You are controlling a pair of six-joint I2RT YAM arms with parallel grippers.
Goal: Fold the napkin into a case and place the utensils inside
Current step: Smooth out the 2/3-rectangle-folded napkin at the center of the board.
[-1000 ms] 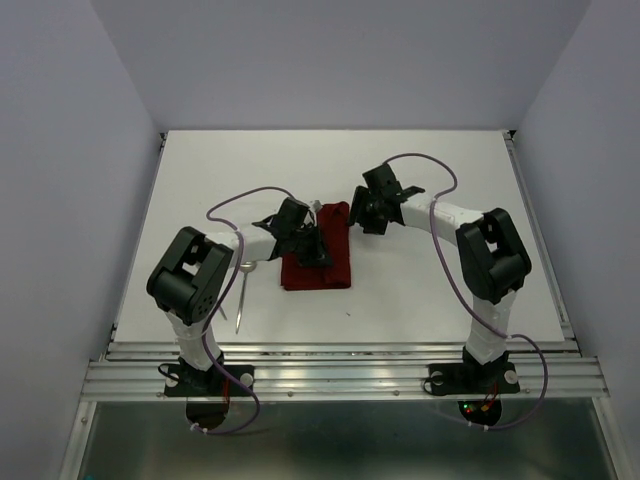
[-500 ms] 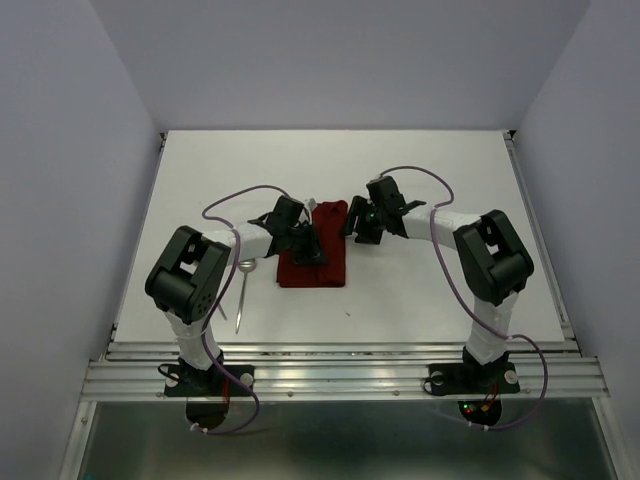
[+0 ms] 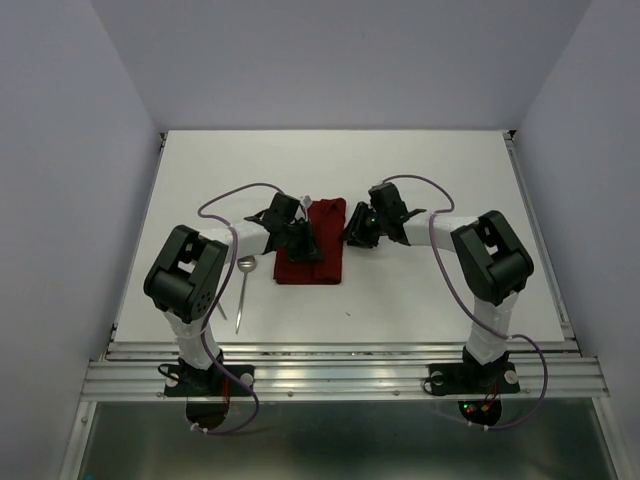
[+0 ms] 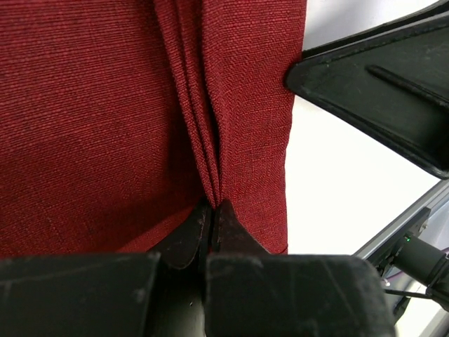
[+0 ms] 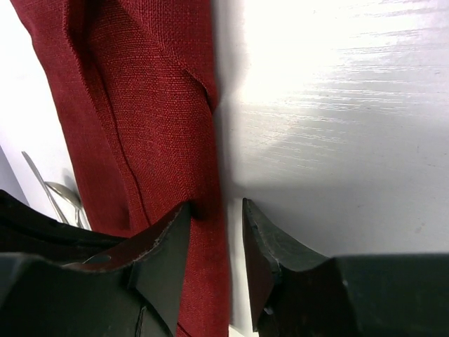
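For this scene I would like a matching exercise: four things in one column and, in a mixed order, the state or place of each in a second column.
1. left gripper
2. right gripper
3. spoon
4. napkin

a. lies on the table, untouched
b. shut, pinching napkin folds
c. dark red, folded long
d. jaws apart at the napkin's edge

Pairs: 1-b, 2-d, 3-a, 4-c
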